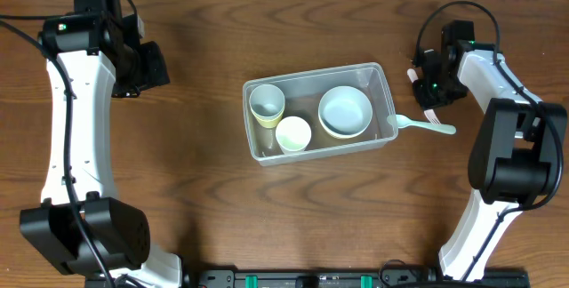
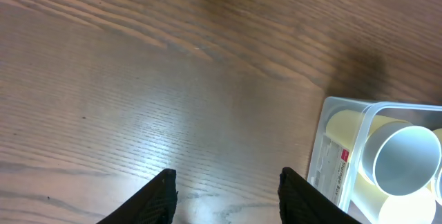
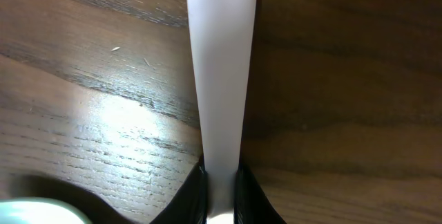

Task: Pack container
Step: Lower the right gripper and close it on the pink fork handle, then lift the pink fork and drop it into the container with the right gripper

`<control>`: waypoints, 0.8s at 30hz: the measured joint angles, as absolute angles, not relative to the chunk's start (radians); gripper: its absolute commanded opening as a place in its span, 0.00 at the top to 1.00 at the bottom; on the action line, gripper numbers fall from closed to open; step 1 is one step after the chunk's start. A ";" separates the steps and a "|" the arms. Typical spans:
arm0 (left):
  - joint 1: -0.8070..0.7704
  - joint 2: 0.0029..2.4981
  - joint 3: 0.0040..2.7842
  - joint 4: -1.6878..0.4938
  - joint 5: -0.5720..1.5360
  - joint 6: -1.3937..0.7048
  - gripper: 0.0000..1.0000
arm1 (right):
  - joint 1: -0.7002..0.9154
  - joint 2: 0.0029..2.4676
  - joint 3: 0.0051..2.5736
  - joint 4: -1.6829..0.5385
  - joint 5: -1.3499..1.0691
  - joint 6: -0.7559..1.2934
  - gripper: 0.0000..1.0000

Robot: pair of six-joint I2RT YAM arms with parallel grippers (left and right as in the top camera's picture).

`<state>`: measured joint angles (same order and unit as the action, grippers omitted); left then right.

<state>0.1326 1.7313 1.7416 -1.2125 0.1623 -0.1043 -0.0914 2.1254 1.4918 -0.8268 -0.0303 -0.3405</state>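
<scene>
The clear plastic container (image 1: 380, 76) sits mid-table. It holds a tall cup (image 1: 267, 103), a small pale yellow cup (image 1: 293, 134) and a pale bowl (image 1: 345, 112). Its corner and the tall cup also show in the left wrist view (image 2: 331, 141). My left gripper (image 2: 228, 182) is open and empty over bare wood, left of the container. My right gripper (image 3: 221, 175) is shut on a flat white utensil handle (image 3: 219, 65), right of the container (image 1: 425, 88). A pale green spoon (image 1: 427, 126) lies on the table against the container's right end.
The wooden table (image 1: 178, 190) spreads around the container. The two arm bases stand at the front left (image 1: 84, 235) and front right (image 1: 507, 177).
</scene>
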 measured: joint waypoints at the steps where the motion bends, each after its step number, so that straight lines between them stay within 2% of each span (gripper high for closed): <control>1: 0.133 1.731 1.742 -1.213 0.162 -0.105 0.51 | -0.091 2.125 1.492 -0.825 -0.030 -0.332 0.99; 6: 0.133 1.731 1.742 -1.213 0.162 -0.105 0.51 | -0.091 2.125 1.497 -0.836 -0.031 -0.287 0.99; 13: 0.133 1.731 1.742 -1.214 0.163 -0.105 0.51 | -0.091 2.089 1.623 -0.977 -0.056 -0.264 0.99; 19: 0.133 1.731 1.742 -1.215 0.162 -0.105 0.51 | -0.042 1.834 1.778 -1.025 -0.126 -0.303 0.99; 24: 0.133 1.731 1.742 -1.215 0.162 -0.105 0.51 | 0.112 1.655 1.820 -1.102 -0.158 -0.342 0.99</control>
<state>0.1326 1.7313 1.7416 -1.2152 0.1623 -0.1047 0.1116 1.6547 1.8198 -1.1023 -0.1581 -0.3416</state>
